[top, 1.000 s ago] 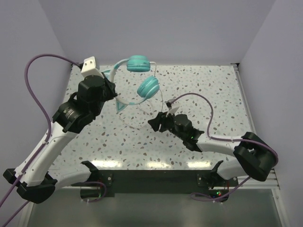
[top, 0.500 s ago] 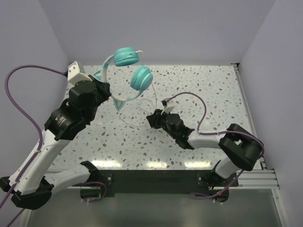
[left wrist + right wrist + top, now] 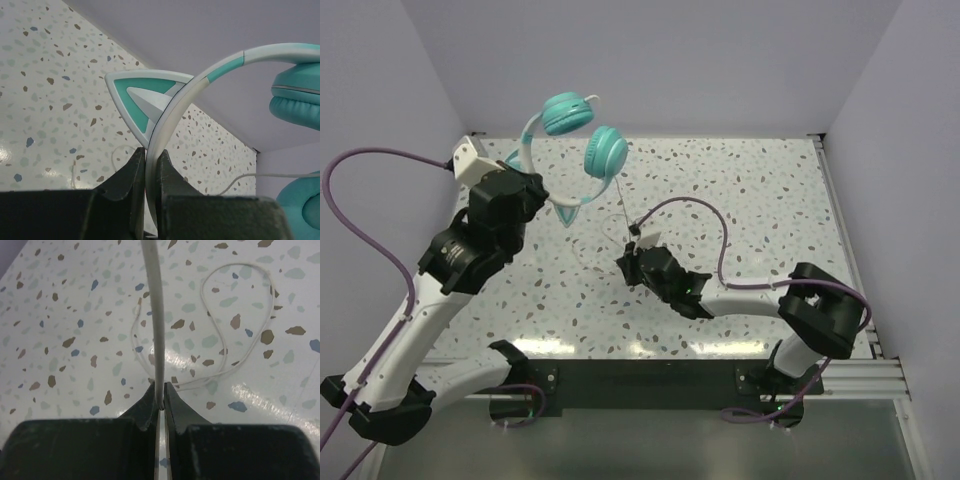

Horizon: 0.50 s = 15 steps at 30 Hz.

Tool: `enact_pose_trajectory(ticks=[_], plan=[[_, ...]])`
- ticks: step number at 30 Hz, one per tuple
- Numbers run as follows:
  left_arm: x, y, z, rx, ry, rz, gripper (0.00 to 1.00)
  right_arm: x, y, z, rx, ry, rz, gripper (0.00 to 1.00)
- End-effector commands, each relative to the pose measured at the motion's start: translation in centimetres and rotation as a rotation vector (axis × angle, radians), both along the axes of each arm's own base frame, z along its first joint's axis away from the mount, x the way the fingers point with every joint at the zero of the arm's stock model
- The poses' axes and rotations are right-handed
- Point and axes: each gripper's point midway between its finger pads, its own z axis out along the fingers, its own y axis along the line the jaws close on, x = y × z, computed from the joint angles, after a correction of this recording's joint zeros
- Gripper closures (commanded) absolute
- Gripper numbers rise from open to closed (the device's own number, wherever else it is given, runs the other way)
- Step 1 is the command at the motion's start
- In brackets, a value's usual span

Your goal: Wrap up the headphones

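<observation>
The headphones [image 3: 582,140] have round teal ear cups and a pale headband [image 3: 170,107] with a pointed cat ear [image 3: 137,97]. My left gripper [image 3: 542,192] is shut on the headband and holds the headphones up at the back left. In the left wrist view the left gripper [image 3: 150,160] pinches the band just below the cat ear. The thin pale cable [image 3: 156,315] runs taut down from an ear cup into my right gripper [image 3: 162,395], which is shut on it low over the table [image 3: 770,210]. The right gripper shows in the top view [image 3: 632,258]. Loose cable loops [image 3: 240,320] lie on the table.
Grey walls [image 3: 650,60] close the table at the back and sides. Thick purple robot cables [image 3: 690,215] arc above the right arm and beside the left arm [image 3: 360,200].
My left gripper has carried the headphones up and to the left. My right gripper has moved left over the table and shut on the cable, which now runs tighter.
</observation>
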Motion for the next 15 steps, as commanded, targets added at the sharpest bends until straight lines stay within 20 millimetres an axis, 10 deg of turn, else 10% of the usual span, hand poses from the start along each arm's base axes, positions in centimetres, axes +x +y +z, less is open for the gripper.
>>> enact_pose_trajectory(ticks=[1, 7, 15], plan=[[3.1, 1.1, 2.1, -0.080, -0.099, 0.131, 1.00, -1.6, -1.5, 0.1, -0.154, 0.012, -0.021, 1.00], [6.7, 2.8, -2.1, 0.065, -0.024, 0.274, 1.00, -5.2, -2.1, -0.7, -0.348, 0.074, 0.126, 1.00], [10.2, 5.6, -9.4, 0.322, 0.130, 0.417, 1.00, -8.4, -5.5, 2.9, -0.471, 0.056, 0.189, 1.00]])
